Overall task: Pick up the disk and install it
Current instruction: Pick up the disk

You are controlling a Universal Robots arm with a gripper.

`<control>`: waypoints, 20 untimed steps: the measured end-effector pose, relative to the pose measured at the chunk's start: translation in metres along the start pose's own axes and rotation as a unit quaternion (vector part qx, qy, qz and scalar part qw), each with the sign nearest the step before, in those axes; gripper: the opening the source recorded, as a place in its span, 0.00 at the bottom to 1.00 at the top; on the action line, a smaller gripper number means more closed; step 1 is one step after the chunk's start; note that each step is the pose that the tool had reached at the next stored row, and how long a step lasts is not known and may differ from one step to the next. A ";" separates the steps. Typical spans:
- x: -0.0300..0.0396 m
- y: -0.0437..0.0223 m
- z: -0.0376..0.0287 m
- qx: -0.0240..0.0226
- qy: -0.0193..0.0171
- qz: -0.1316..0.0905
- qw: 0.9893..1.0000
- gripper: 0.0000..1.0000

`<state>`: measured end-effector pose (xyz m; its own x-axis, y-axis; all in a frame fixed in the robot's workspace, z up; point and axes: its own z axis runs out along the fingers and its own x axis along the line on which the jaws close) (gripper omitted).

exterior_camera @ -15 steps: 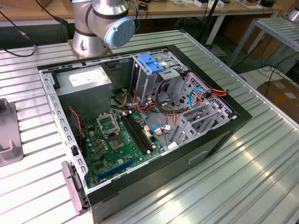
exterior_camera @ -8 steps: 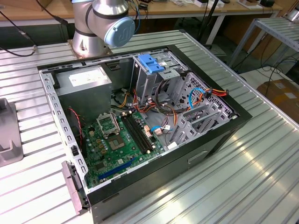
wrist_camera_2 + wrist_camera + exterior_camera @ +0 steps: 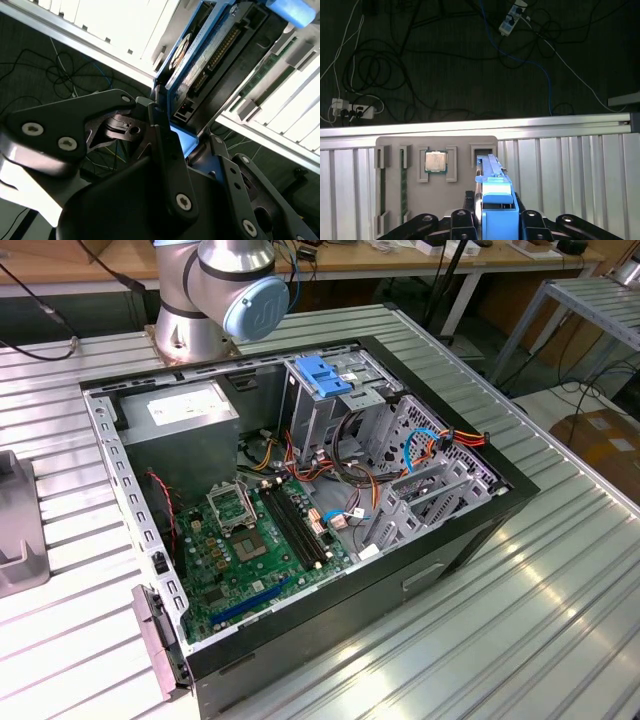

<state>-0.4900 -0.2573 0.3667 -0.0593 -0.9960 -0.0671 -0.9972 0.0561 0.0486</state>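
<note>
In both wrist views the disk stands on edge, a grey metal body with bright blue side rails. My gripper is shut on its near end, with a black finger pressed against each side of the blue rail. The disk's far end lies at a slot of a grey parts holder on the slatted table. Whether it still rests in that slot, I cannot tell. In the exterior view the open computer case lies on its side, with a blue-railed drive bay at its far end.
The holder also carries a processor chip and memory sticks. Past the table edge cables lie on a dark floor. Inside the case are a green motherboard, a grey power-supply box and loose wires. The arm's base stands behind the case.
</note>
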 end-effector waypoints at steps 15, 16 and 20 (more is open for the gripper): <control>-0.0003 0.0002 -0.0040 0.000 0.000 0.000 1.000 0.37; -0.0003 0.0002 -0.0043 0.000 0.000 0.000 1.000 0.37; -0.0004 0.0003 -0.0054 0.000 0.000 0.000 1.000 0.37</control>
<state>-0.4900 -0.2573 0.3721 -0.0593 -0.9960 -0.0671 -0.9972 0.0561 0.0486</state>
